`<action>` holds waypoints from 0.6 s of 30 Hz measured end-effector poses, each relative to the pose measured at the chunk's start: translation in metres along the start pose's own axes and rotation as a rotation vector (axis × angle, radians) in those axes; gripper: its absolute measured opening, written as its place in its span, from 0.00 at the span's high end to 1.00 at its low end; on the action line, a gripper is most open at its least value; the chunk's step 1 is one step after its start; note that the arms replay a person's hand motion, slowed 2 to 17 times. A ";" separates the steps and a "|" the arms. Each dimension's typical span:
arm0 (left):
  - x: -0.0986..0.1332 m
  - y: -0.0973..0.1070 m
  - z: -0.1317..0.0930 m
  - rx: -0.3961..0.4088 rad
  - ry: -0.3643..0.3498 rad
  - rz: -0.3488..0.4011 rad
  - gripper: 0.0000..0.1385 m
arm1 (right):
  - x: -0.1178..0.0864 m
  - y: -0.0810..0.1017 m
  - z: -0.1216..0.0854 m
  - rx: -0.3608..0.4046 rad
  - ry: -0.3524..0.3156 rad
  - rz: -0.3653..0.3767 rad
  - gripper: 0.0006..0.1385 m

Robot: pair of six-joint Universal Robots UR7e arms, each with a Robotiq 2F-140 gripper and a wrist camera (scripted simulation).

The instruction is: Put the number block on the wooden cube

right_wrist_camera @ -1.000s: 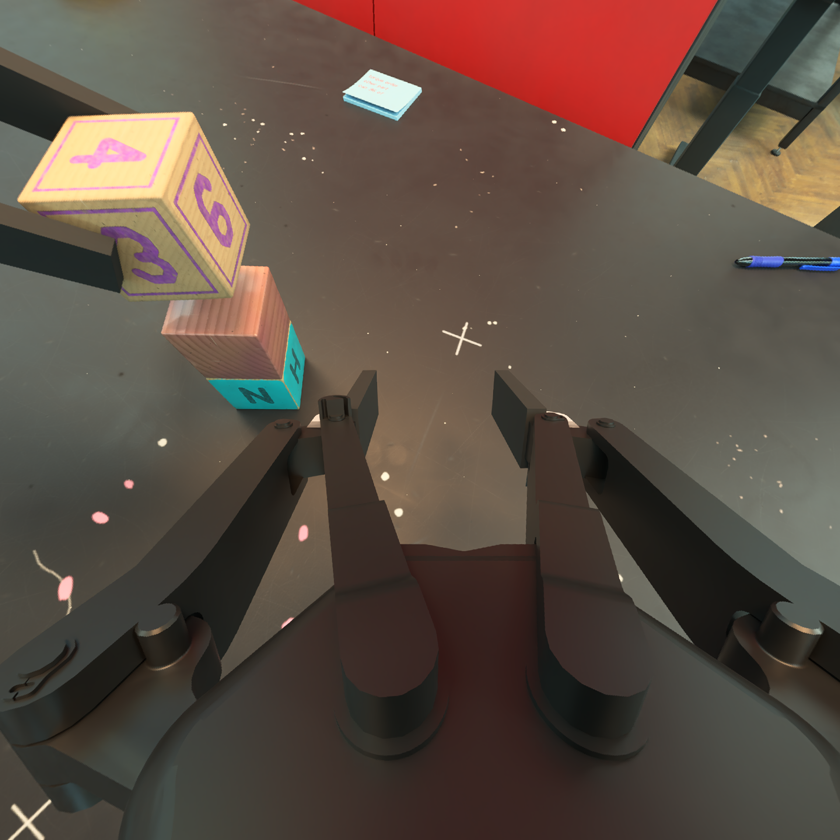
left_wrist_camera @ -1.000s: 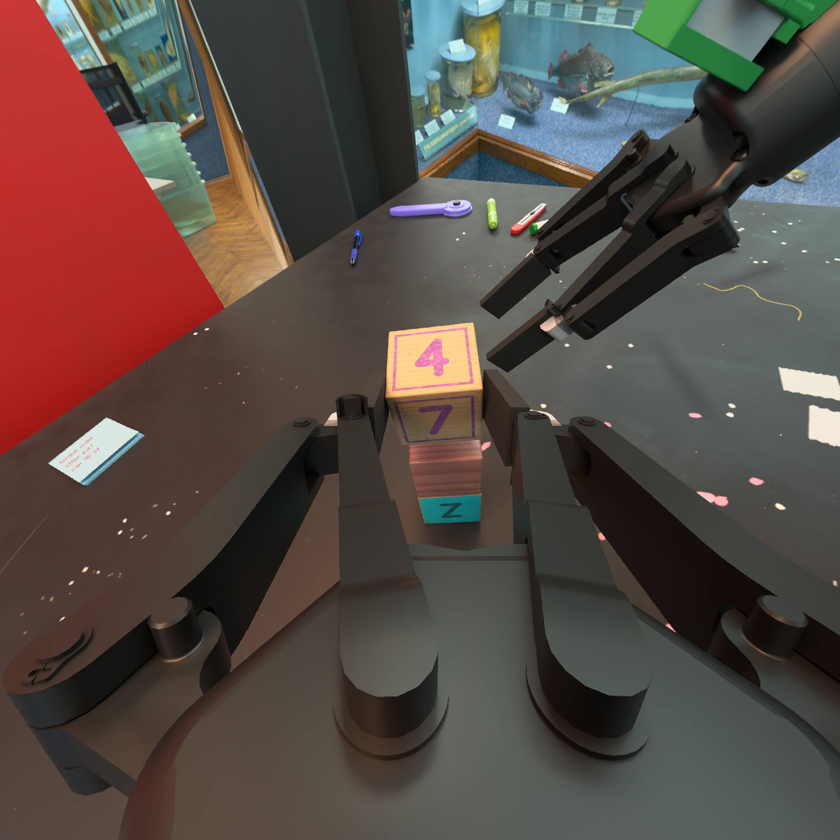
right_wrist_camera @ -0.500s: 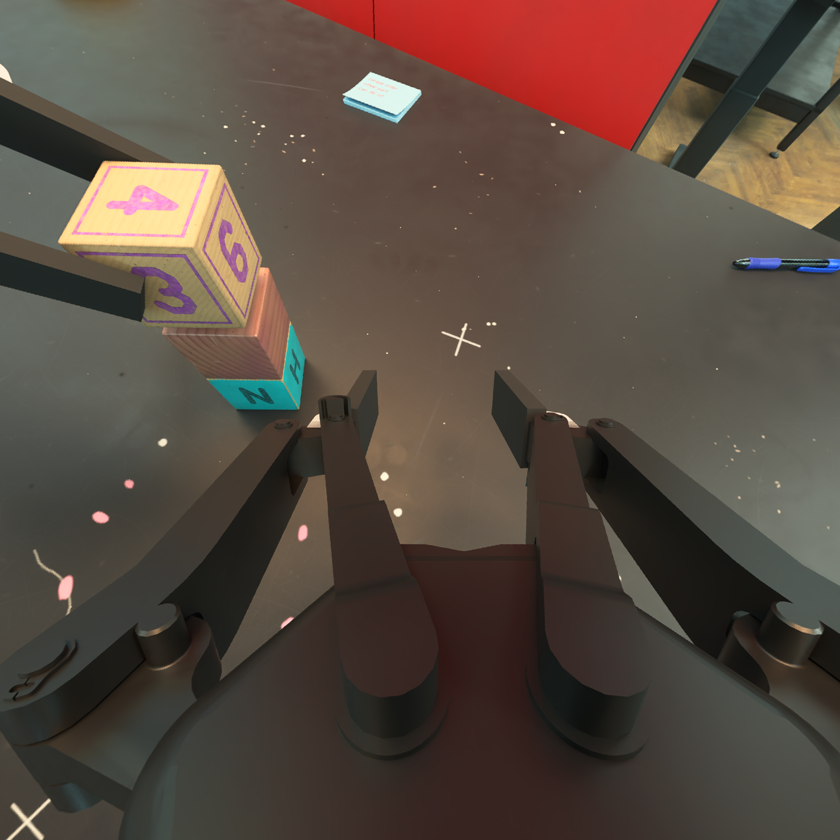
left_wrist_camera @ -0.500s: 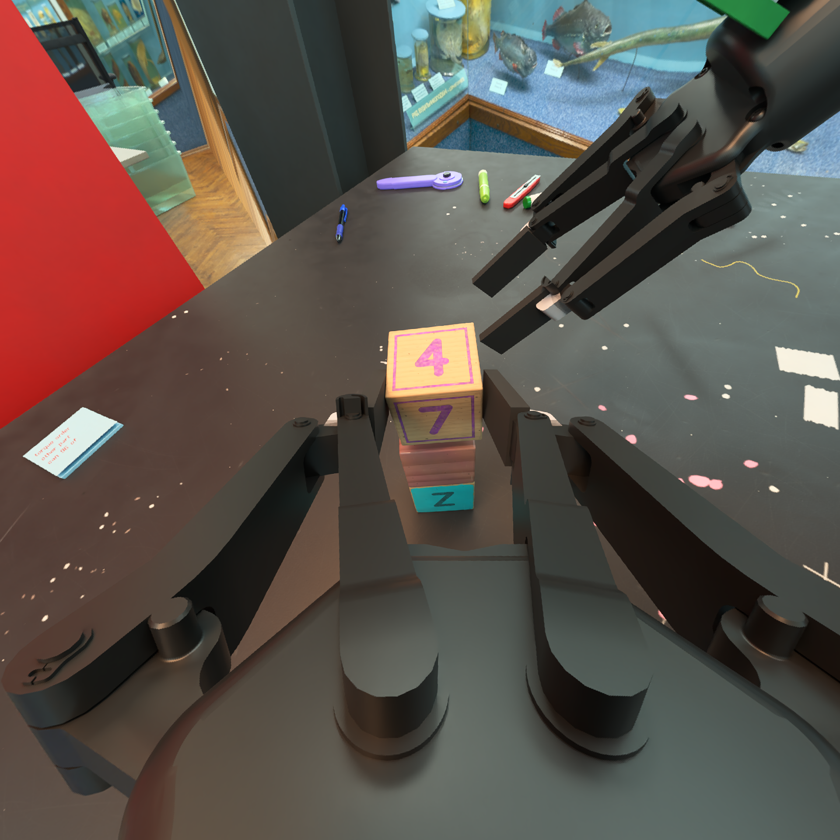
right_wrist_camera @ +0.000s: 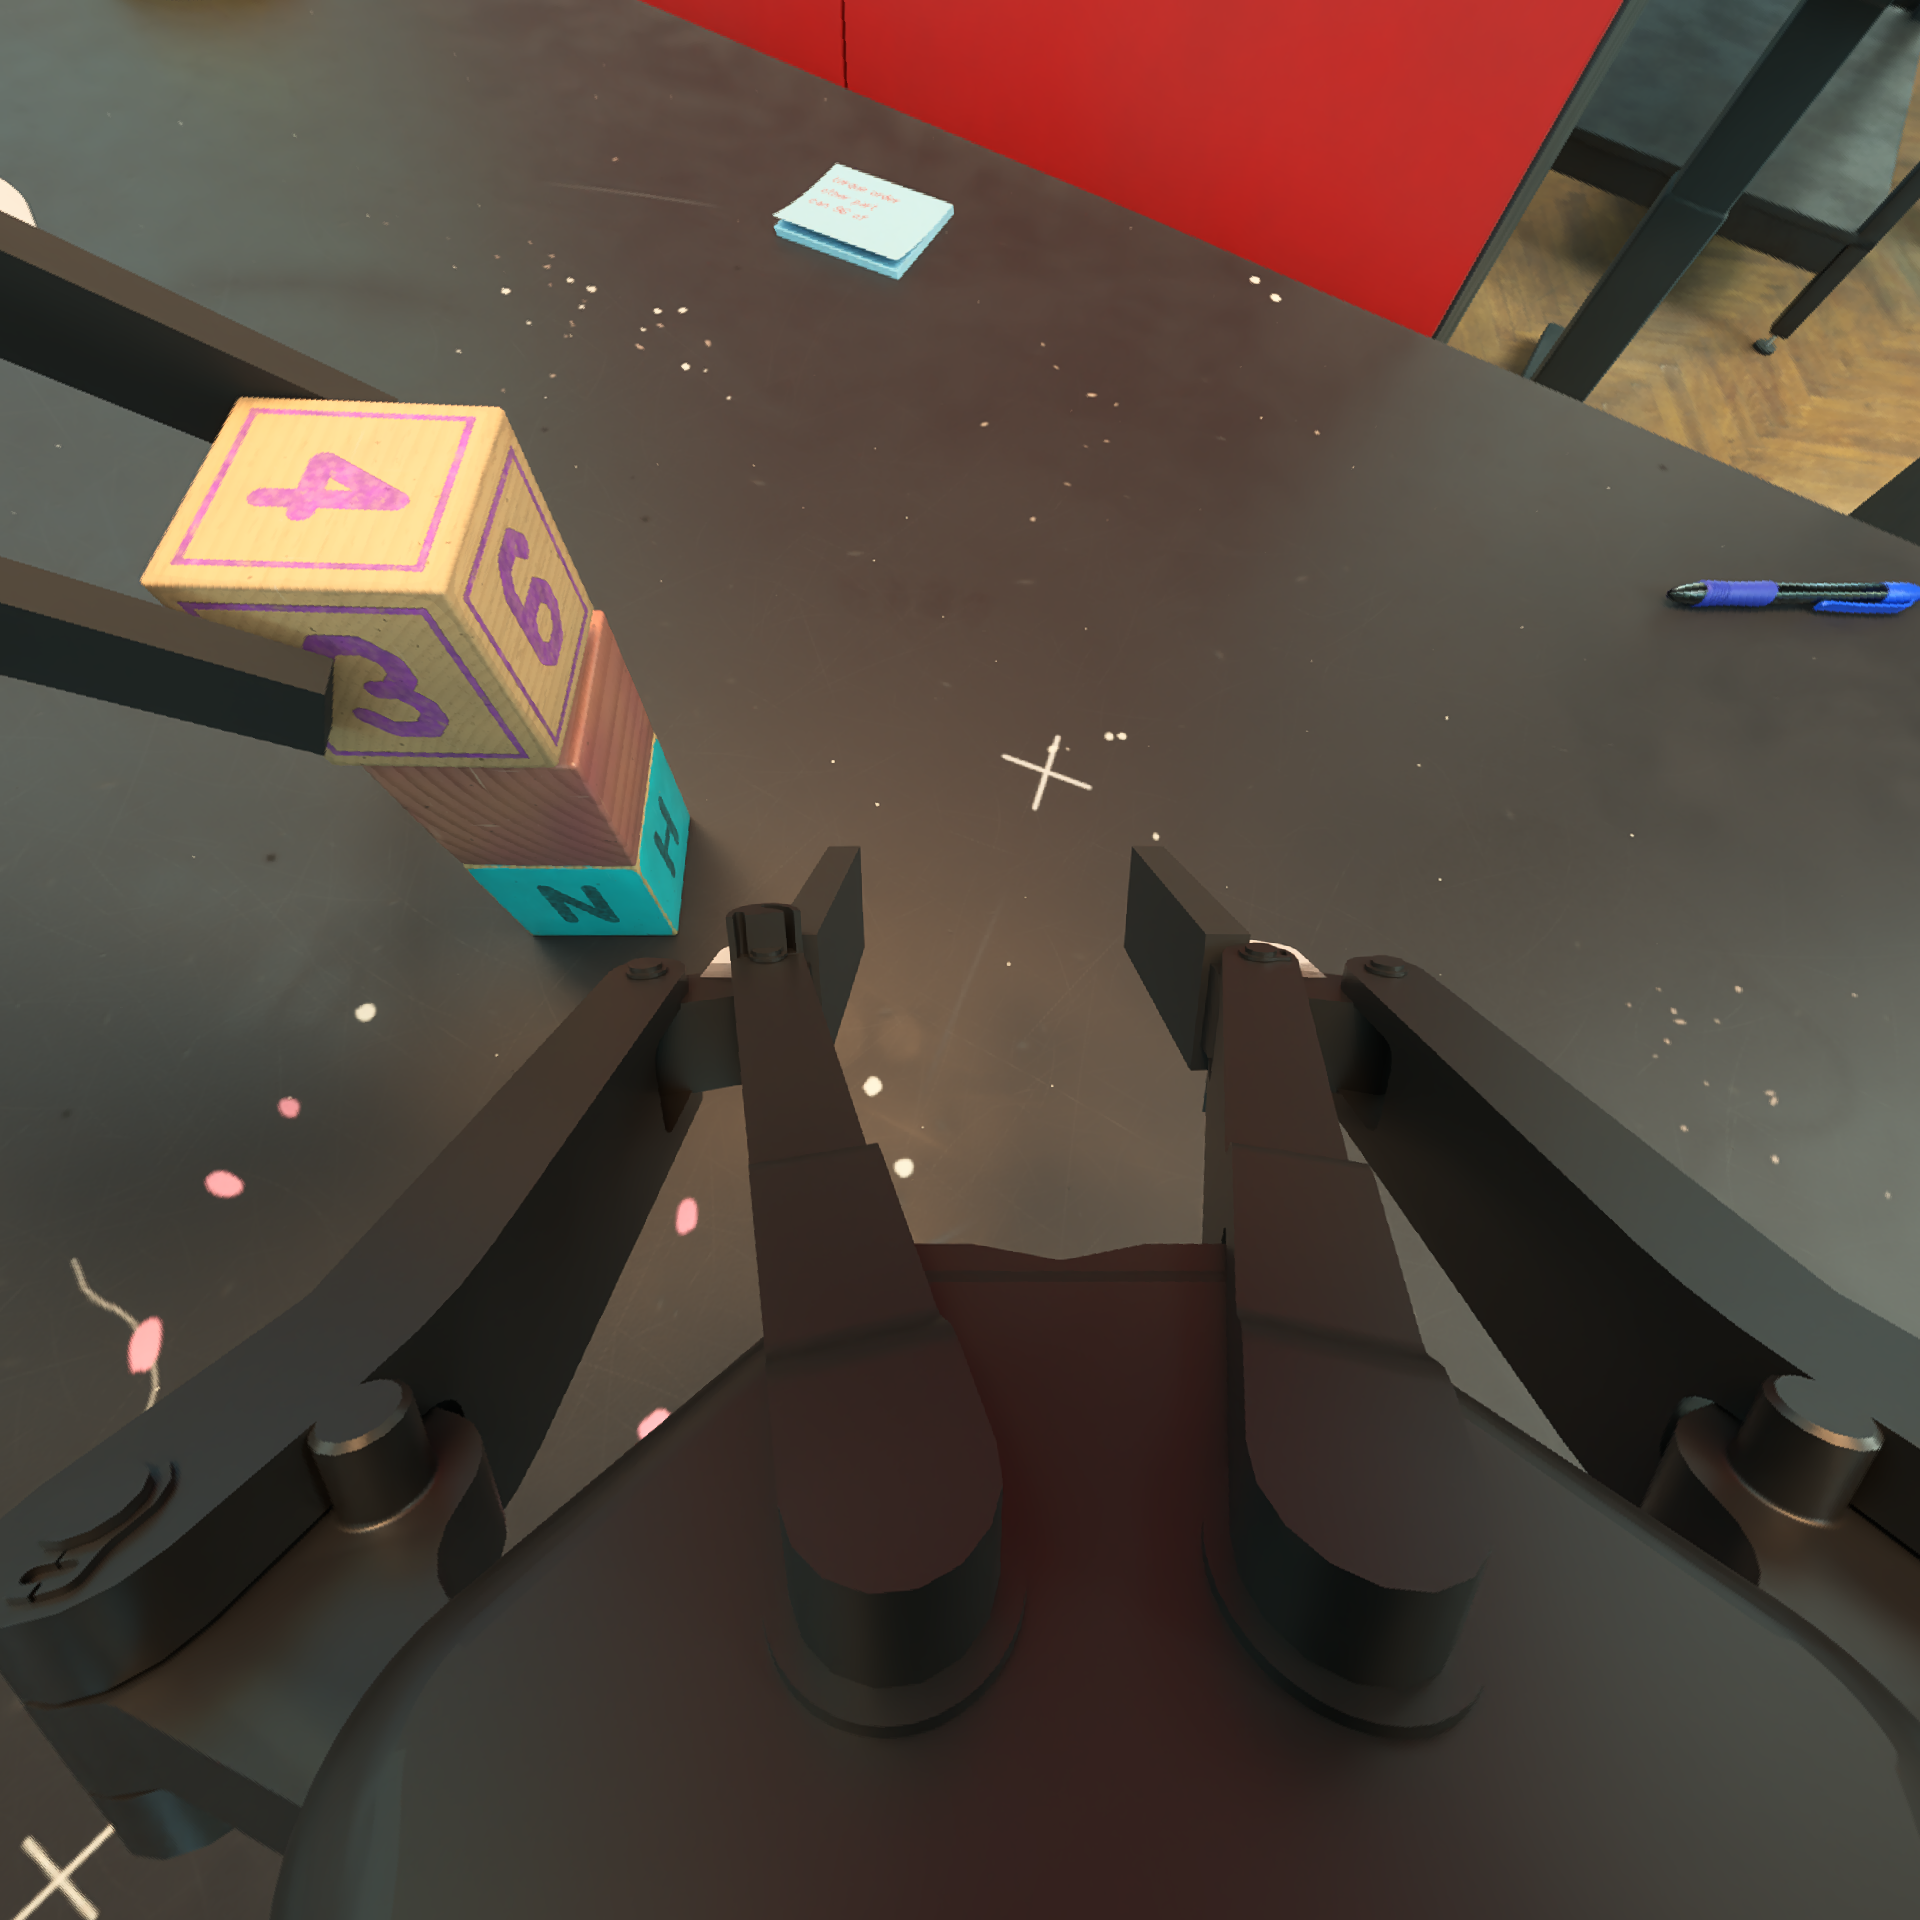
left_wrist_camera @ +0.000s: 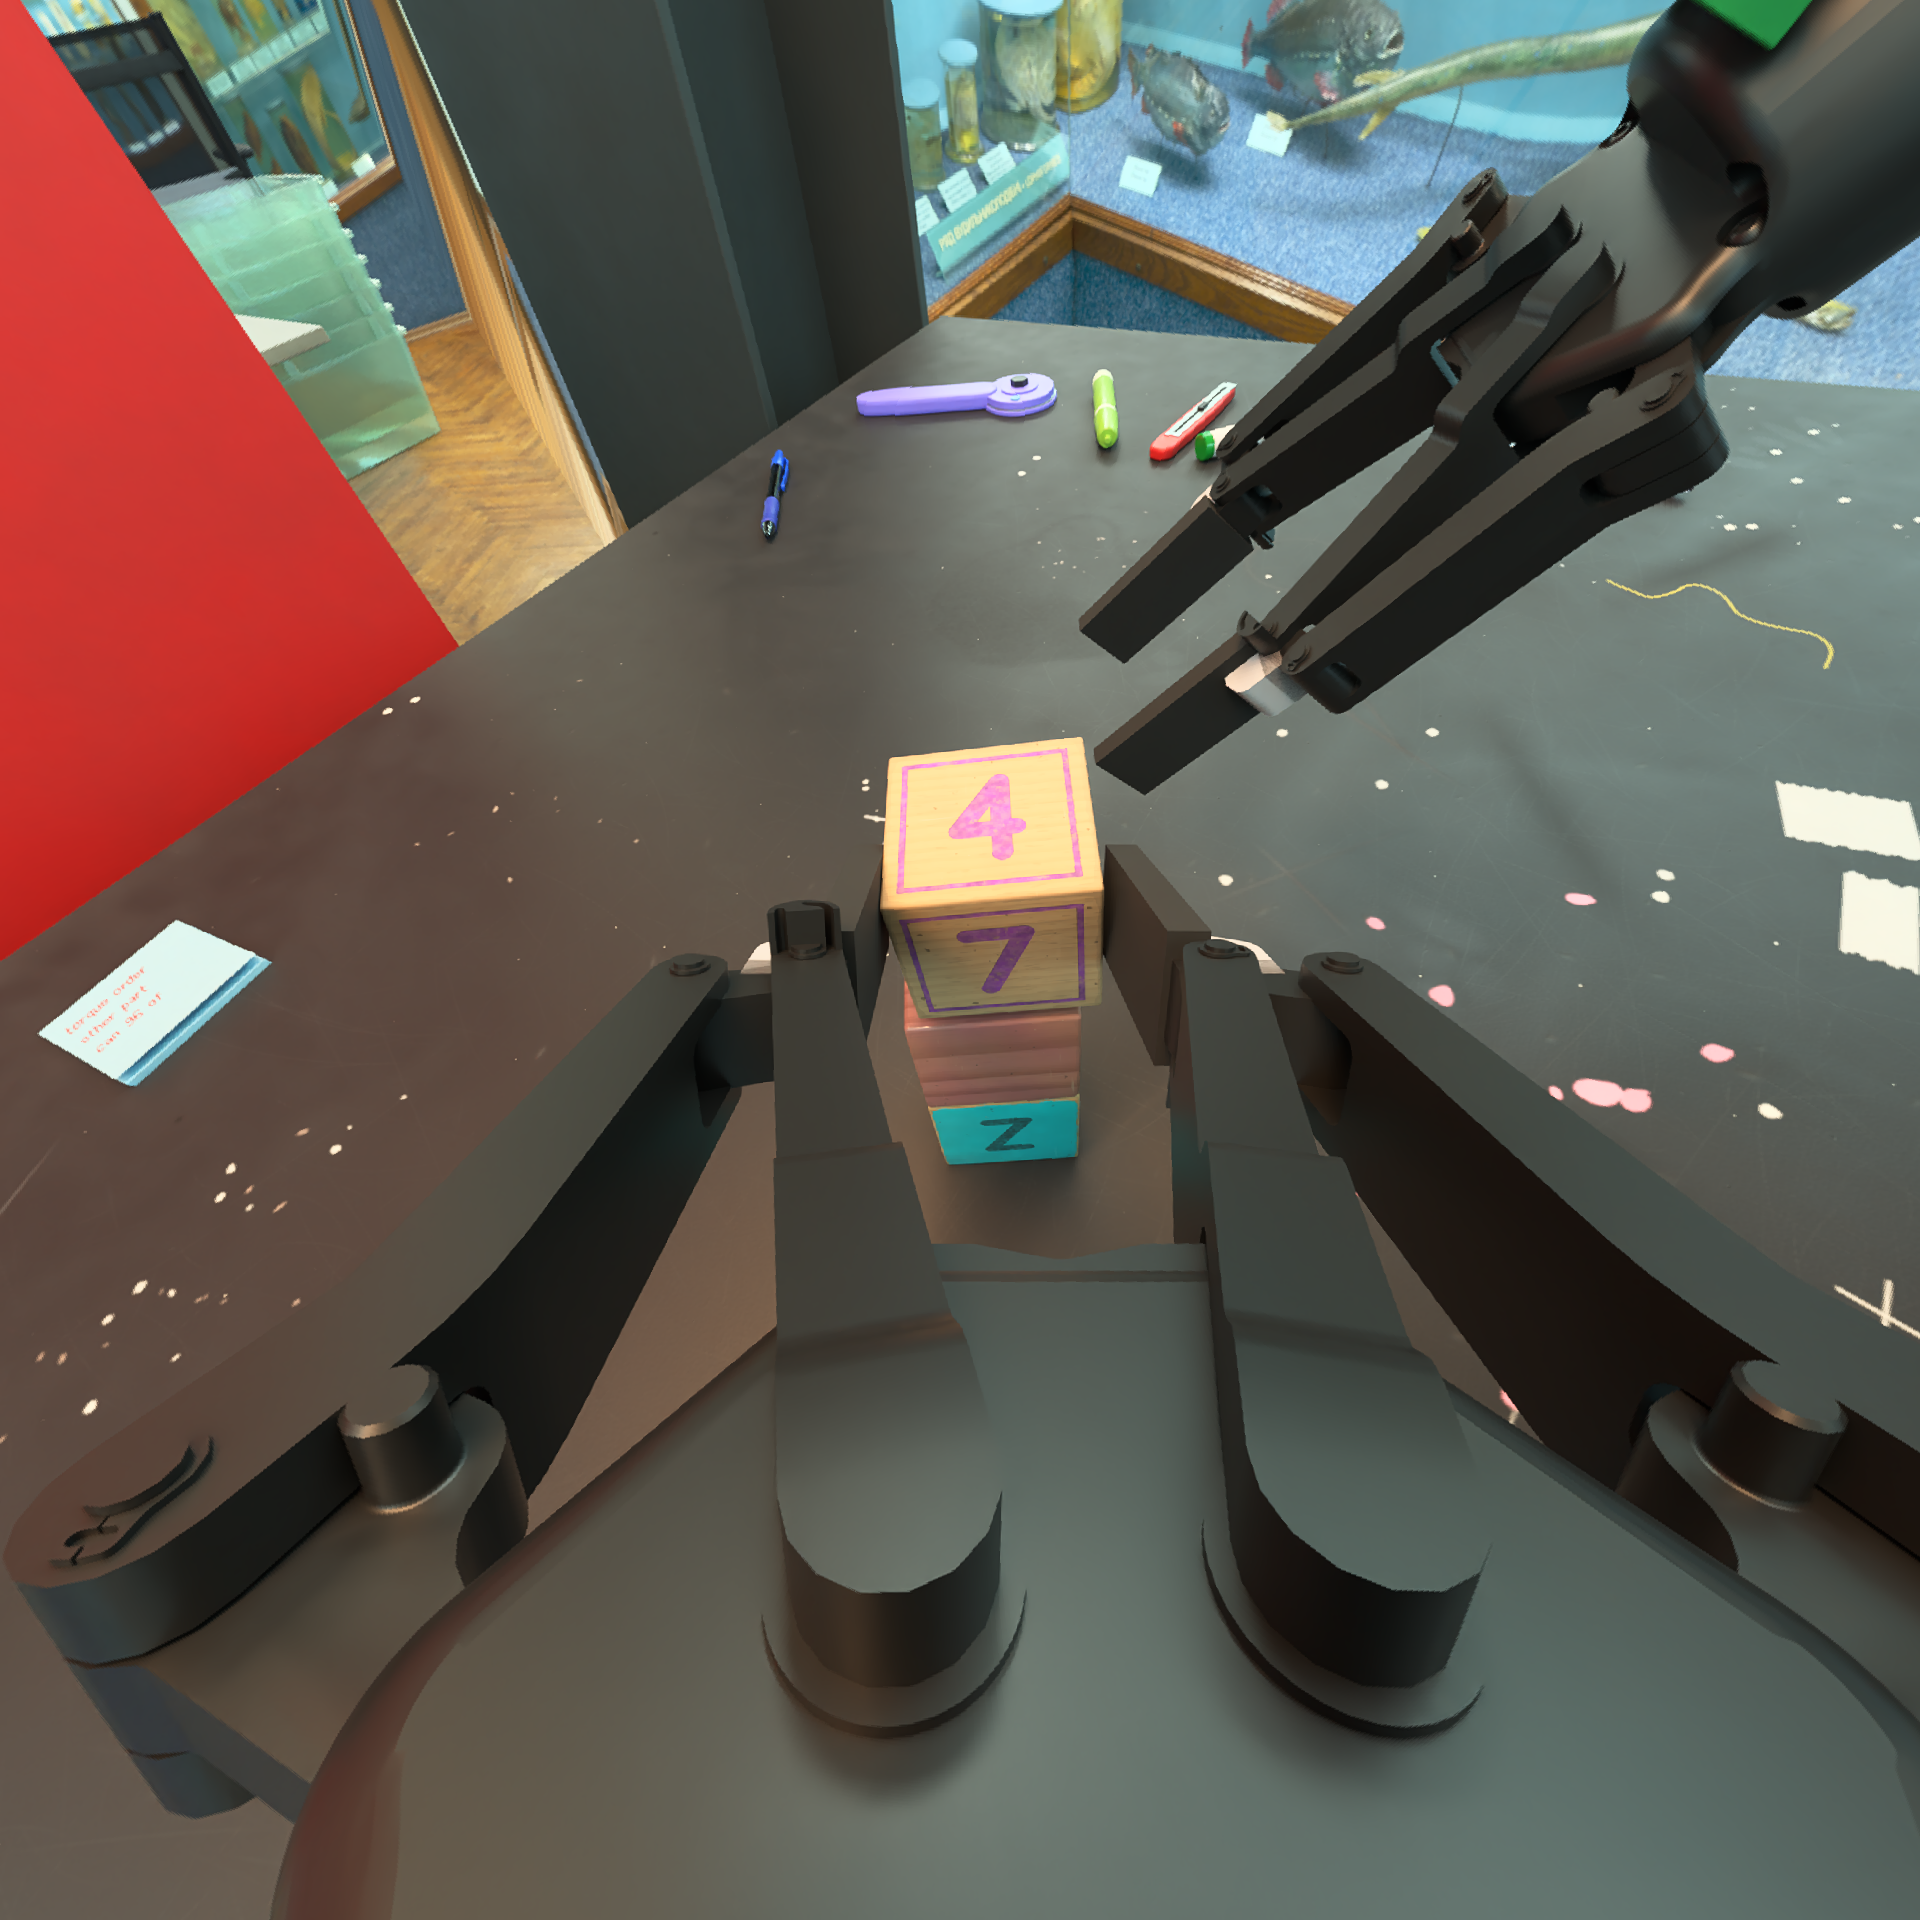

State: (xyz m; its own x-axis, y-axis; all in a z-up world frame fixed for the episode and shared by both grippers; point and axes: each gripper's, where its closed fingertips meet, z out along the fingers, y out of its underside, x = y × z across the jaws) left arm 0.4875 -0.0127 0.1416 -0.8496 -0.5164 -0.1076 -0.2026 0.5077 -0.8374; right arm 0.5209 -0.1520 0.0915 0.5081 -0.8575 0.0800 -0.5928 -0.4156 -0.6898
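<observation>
A dark, speckled tabletop point(left_wrist_camera: 623, 790) carries everything, with a red panel at nine o'clock and glass display cases at twelve o'clock in the left wrist view.

Going left to right in that view: a pale blue note pad point(left_wrist_camera: 156, 1003) lies at nine o'clock, a blue pen point(left_wrist_camera: 774, 494) at eleven, then a purple tool point(left_wrist_camera: 956, 398), a green marker point(left_wrist_camera: 1103, 408) and a red cutter point(left_wrist_camera: 1192, 421) near twelve. At centre the left gripper point(left_wrist_camera: 992, 925) has its jaws clamped on the number block point(left_wrist_camera: 989, 873), which sits at or just above the top of the wooden cube point(left_wrist_camera: 989, 1055); that cube rests on a teal letter block point(left_wrist_camera: 1006, 1132). At two o'clock the right gripper point(left_wrist_camera: 1117, 707) hangs clear, jaws apart and empty.

The step in hand looks like the final lowering and release. Done well, the number block should settle flat and square on the wooden cube before the jaws part, and they should part evenly so neither finger drags the stack sideways; then lift straight up.

The right wrist view adds what the left cannot: from the side, the number block point(right_wrist_camera: 364, 582) overhangs the wooden cube point(right_wrist_camera: 520, 800) toward nine o'clock and looks slightly tilted, so whether it is fully seated I cannot tell. It also shows the right gripper point(right_wrist_camera: 992, 914) well apart from the stack.
</observation>
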 end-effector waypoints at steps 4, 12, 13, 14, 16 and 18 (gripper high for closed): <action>0.000 0.002 0.001 -0.006 -0.003 -0.002 0.60 | 0.000 0.000 0.000 0.001 -0.001 0.002 0.51; -0.001 0.004 0.001 -0.013 -0.006 -0.007 0.60 | 0.000 0.000 0.000 0.000 -0.002 0.003 0.51; -0.001 0.004 0.002 -0.014 -0.007 -0.008 0.60 | 0.000 0.001 0.000 -0.001 -0.002 0.003 0.51; -0.001 0.005 0.002 -0.015 -0.007 -0.009 0.60 | 0.001 0.001 0.000 -0.001 -0.001 0.002 0.51; -0.002 0.005 0.002 -0.016 -0.008 -0.012 0.60 | 0.001 0.001 0.000 -0.003 -0.001 0.002 0.51; -0.002 0.004 0.002 -0.015 -0.008 -0.015 0.60 | 0.001 0.001 0.000 -0.004 -0.001 0.001 0.51</action>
State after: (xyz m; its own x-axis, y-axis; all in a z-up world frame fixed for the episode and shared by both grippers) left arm 0.4891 -0.0106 0.1372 -0.8426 -0.5292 -0.0997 -0.2223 0.5105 -0.8306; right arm 0.5209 -0.1528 0.0905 0.5080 -0.8577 0.0790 -0.5956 -0.4161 -0.6871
